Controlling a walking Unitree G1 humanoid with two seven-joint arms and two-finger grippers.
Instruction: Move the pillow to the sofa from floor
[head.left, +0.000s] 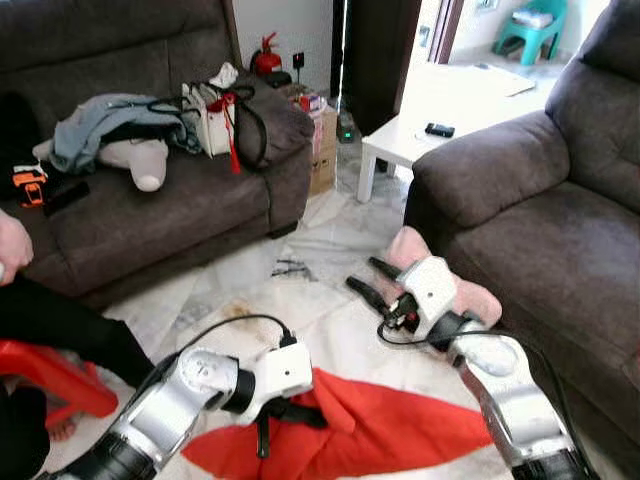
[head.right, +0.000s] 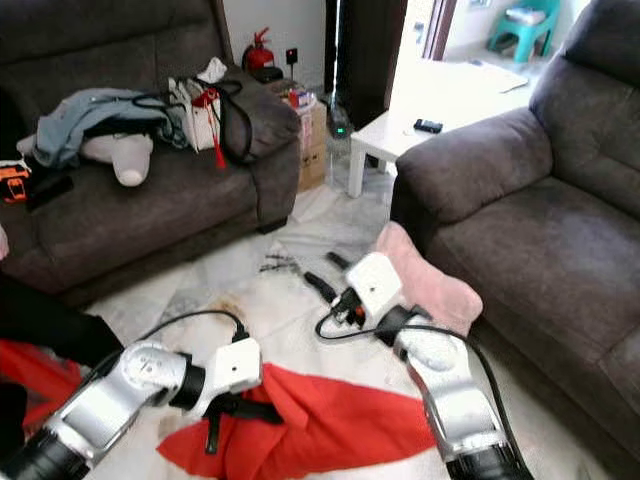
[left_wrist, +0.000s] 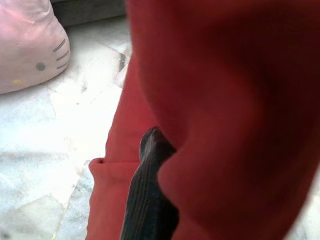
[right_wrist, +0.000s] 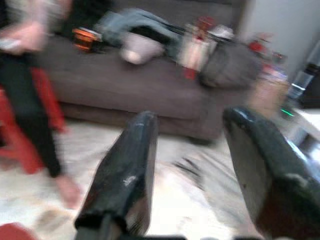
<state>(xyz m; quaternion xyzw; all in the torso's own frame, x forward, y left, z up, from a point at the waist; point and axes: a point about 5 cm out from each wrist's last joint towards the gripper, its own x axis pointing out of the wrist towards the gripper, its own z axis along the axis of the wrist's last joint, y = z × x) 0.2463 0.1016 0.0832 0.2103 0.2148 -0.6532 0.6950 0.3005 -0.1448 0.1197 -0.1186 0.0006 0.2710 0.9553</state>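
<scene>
We are standing on a pale marble floor (head.left: 330, 250) between two dark sofas. The pink pillow (head.right: 425, 275) lies on the floor on our right, pressed against the foot of the right-hand sofa (head.right: 540, 230), directly under that sofa's armrest. In the left wrist view its face carries a printed cat face with whiskers.

Our right gripper (head.left: 372, 282) moves fast in front of the pillow, well above the tiles, its two black fingers spread well apart with nothing between them. Our left gripper (head.left: 268, 425) is down at the near left, in red fabric a little above the floor; the left wrist view shows one finger (left_wrist: 150, 200) half buried in red folds. Whether that gripper is clamped on the fabric or merely resting in it, we cannot tell.

Handling, as we judge it: the pillow looks soft, plump and light, with a fuzzy cover that should not slip. It will squash under the fingers, so a deep pinch is wanted, taking the upstanding far corner or the left edge, not the flat face. It may droop and swing when lifted.

A person sits at far left beside a red stool (head.left: 55, 375), one hand (head.left: 12, 245) showing. The left sofa (head.left: 170, 200) holds clothes and a bag (head.left: 215, 115).
</scene>
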